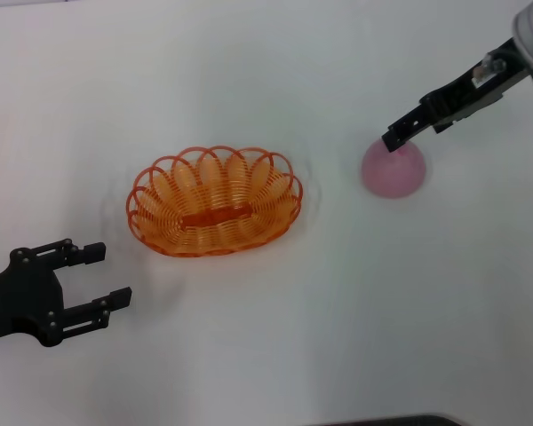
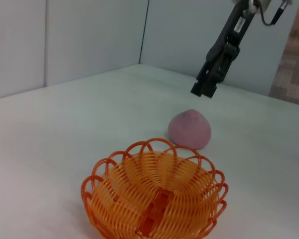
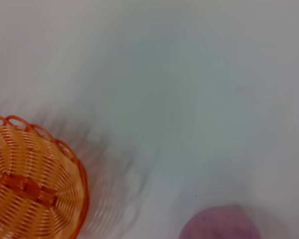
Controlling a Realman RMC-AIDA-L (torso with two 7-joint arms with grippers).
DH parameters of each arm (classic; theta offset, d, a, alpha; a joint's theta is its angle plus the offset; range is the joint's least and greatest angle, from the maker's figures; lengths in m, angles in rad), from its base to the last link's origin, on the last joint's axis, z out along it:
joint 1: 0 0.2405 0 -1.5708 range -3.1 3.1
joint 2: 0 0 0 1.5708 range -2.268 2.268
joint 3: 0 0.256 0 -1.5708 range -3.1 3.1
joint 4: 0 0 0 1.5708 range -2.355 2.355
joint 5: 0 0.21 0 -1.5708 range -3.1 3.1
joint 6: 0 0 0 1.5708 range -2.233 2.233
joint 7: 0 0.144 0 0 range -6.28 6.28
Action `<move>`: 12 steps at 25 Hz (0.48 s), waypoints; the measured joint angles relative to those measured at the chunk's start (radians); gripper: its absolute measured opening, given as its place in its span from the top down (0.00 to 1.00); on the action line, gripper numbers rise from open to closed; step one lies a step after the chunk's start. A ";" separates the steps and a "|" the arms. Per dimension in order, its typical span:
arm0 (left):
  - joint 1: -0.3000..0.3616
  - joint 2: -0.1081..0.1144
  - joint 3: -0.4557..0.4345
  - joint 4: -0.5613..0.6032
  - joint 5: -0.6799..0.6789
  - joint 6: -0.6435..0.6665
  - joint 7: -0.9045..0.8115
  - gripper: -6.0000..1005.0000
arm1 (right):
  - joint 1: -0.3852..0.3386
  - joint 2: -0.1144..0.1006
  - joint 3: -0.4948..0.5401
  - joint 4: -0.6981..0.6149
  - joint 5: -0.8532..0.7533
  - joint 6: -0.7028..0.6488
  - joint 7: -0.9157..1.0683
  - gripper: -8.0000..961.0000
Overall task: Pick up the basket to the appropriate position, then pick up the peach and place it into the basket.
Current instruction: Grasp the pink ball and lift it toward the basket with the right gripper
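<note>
The orange wire basket (image 1: 215, 202) sits empty on the white table, left of centre; it also shows as the basket (image 2: 154, 199) in the left wrist view and the basket (image 3: 35, 189) in the right wrist view. The pink peach (image 1: 393, 169) rests on the table to the basket's right, a short gap away, and appears as the peach (image 2: 189, 129) and the peach (image 3: 219, 224) in the wrist views. My right gripper (image 1: 393, 139) hangs just above the peach's far side, not touching it, as the side-on right gripper (image 2: 202, 91) confirms. My left gripper (image 1: 107, 277) is open and empty, near the basket's front-left.
The white tabletop (image 1: 275, 337) spreads all around both objects. Grey partition walls (image 2: 89, 35) stand behind the table's far edge. A dark strip (image 1: 382, 421) marks the table's front edge.
</note>
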 joint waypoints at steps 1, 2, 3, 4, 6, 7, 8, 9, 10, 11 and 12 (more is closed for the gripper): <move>0.000 0.000 0.000 0.000 0.000 0.000 0.000 0.30 | 0.002 0.001 -0.008 0.015 -0.001 0.014 0.000 0.04; 0.001 0.000 0.000 0.000 0.000 0.000 0.000 0.30 | 0.004 0.001 -0.015 0.028 -0.001 0.027 0.000 0.04; 0.002 0.000 0.000 0.000 0.000 0.000 0.000 0.30 | 0.007 0.001 -0.024 0.042 -0.001 0.040 0.000 0.04; 0.002 0.000 0.000 -0.001 0.000 0.000 0.001 0.30 | 0.009 0.001 -0.031 0.059 -0.003 0.055 0.000 0.04; 0.003 0.000 0.000 -0.001 0.000 0.000 0.001 0.30 | 0.017 0.003 -0.049 0.097 -0.013 0.091 0.001 0.04; 0.003 0.000 0.000 -0.001 0.000 0.000 0.001 0.30 | 0.017 0.003 -0.049 0.097 -0.013 0.091 0.001 0.04; 0.003 0.000 0.000 -0.002 0.000 0.000 0.001 0.30 | 0.020 0.004 -0.055 0.110 -0.018 0.104 0.001 0.04; 0.003 0.000 0.000 -0.002 0.000 0.000 0.001 0.30 | 0.022 0.006 -0.061 0.121 -0.022 0.114 0.001 0.04; 0.003 0.000 0.000 -0.002 0.000 0.000 0.001 0.30 | 0.025 0.007 -0.068 0.130 -0.025 0.123 0.001 0.04; 0.003 -0.001 0.000 -0.002 0.000 0.000 0.001 0.30 | 0.026 0.008 -0.073 0.137 -0.026 0.130 0.001 0.04; 0.003 -0.001 0.000 -0.003 0.000 0.000 0.001 0.30 | 0.028 0.009 -0.077 0.142 -0.027 0.135 0.001 0.04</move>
